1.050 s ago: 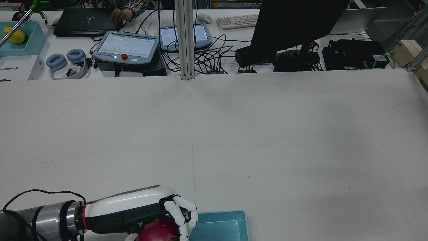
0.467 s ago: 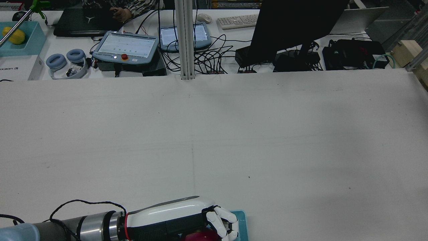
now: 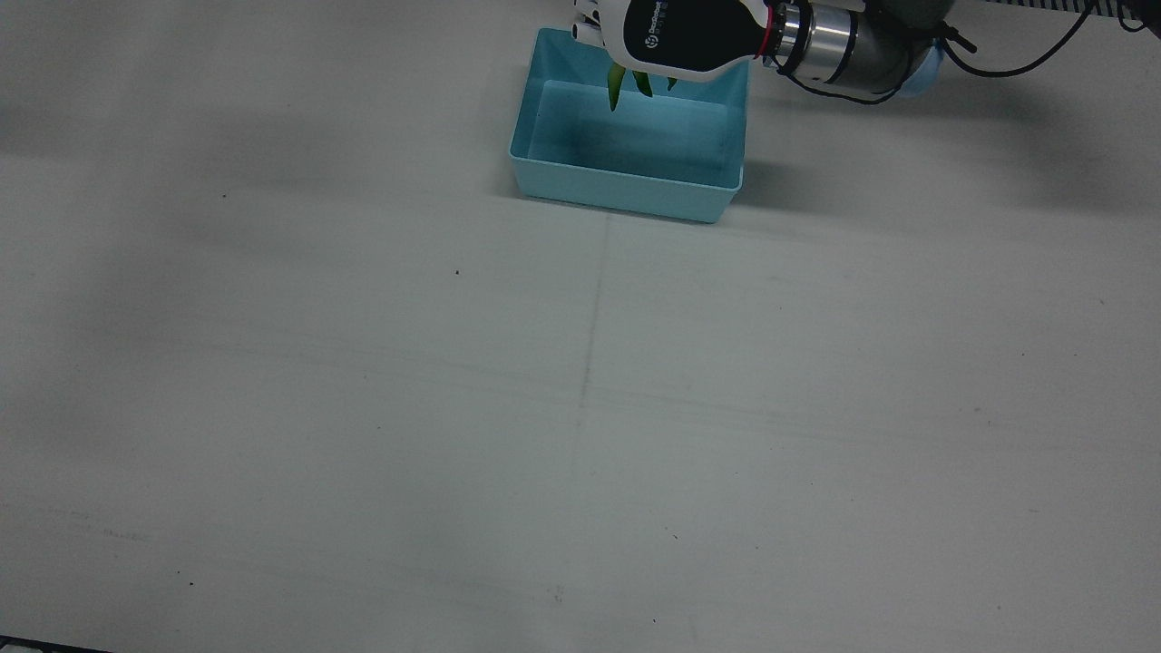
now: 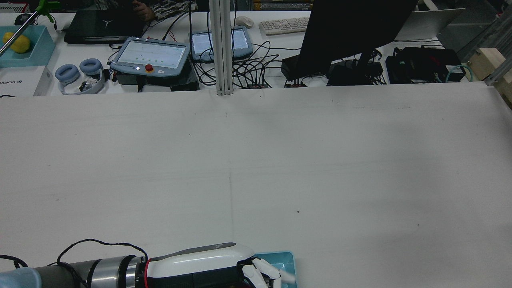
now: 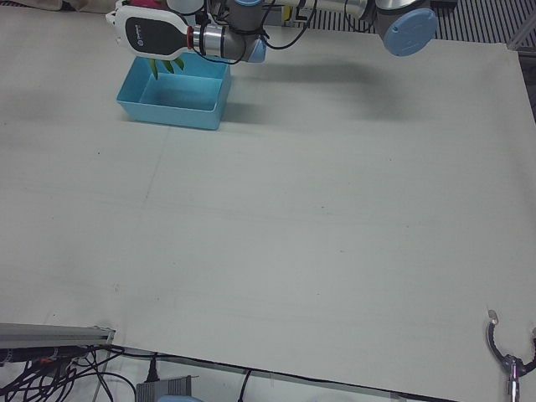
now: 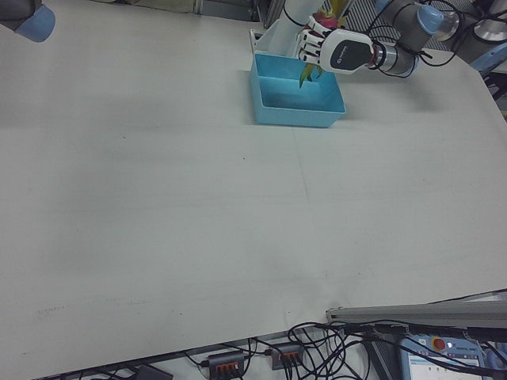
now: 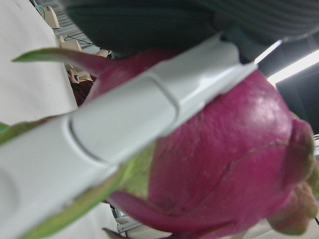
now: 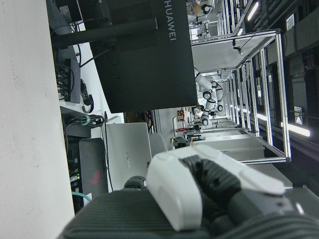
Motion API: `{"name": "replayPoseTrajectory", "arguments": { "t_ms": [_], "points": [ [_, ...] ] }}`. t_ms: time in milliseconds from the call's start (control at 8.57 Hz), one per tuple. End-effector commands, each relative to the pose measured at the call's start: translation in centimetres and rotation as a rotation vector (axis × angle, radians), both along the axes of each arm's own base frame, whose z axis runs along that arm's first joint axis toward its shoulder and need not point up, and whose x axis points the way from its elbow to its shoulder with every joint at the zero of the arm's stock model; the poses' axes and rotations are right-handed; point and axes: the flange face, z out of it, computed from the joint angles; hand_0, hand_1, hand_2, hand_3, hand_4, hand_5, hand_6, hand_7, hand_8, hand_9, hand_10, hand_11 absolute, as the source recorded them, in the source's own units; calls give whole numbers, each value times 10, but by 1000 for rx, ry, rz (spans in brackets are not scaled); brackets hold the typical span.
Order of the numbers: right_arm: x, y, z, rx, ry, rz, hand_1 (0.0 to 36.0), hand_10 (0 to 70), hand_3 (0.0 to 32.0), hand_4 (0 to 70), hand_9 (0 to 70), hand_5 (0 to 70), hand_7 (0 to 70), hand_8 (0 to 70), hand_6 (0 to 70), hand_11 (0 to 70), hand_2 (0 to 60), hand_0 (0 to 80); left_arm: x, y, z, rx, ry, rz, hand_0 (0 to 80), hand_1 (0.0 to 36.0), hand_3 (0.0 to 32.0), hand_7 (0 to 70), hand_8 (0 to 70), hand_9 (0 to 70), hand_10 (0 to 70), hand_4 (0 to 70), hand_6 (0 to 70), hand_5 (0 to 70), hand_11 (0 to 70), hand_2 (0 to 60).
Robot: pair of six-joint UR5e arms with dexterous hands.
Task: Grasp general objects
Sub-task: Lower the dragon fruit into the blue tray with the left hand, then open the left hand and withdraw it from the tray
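My left hand is shut on a magenta dragon fruit with green scales. It hangs over the near side of a light-blue bin at the robot's edge of the table. The fruit's green tips dangle below the palm into the bin, whose inside holds nothing else. In the rear view the left hand hides the fruit, and only a corner of the bin shows. My right hand appears only in its own view, where a white finger lies close to the lens, well away from the bin.
Beyond the table's far edge stands a desk with a dark monitor, teach pendants, cables, headphones and a bin with a yellow fruit. A person's hand rests by a laptop. A blue arm joint juts in.
My left hand carried the dragon fruit to the right over the bin, then moved level toward the rear view's bottom edge, so the fruit no longer shows there. The person's hand drew back.
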Motion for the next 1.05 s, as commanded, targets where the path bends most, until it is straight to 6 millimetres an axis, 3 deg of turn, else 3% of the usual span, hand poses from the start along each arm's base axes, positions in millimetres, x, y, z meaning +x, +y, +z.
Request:
{"name": "replayPoseTrajectory", "arguments": {
  "t_ms": [0,117,233,467,700,933],
  "points": [
    [0,0,0,0,0,0,0,0,0,0,0,0,0,0,0,0,0,0,-12,6,28,15,7,20,800,360,0,700,78,160,5,375,444,700,57,600],
    [0,0,0,0,2,0,0,0,0,0,0,0,0,0,0,0,0,0,-23,7,36,15,13,18,800,360,0,700,69,145,14,344,396,700,73,600],
    [0,0,0,0,0,0,0,0,0,0,0,0,0,0,0,0,0,0,-28,8,37,16,16,16,800,360,0,700,62,135,1,324,363,700,34,600],
    [0,0,0,0,0,0,0,0,0,0,0,0,0,0,0,0,0,0,-36,5,52,12,9,5,800,360,0,542,25,94,0,171,176,700,6,600],
    [0,0,0,0,0,0,0,0,0,0,0,0,0,0,0,0,0,0,-55,8,68,13,39,-7,800,360,0,307,0,47,0,13,25,700,0,600],
    [0,0,-1,2,0,0,0,0,0,0,0,0,0,0,0,0,0,0,-61,7,68,1,56,-23,800,360,0,331,0,52,0,0,0,700,0,600]
  ]
}}
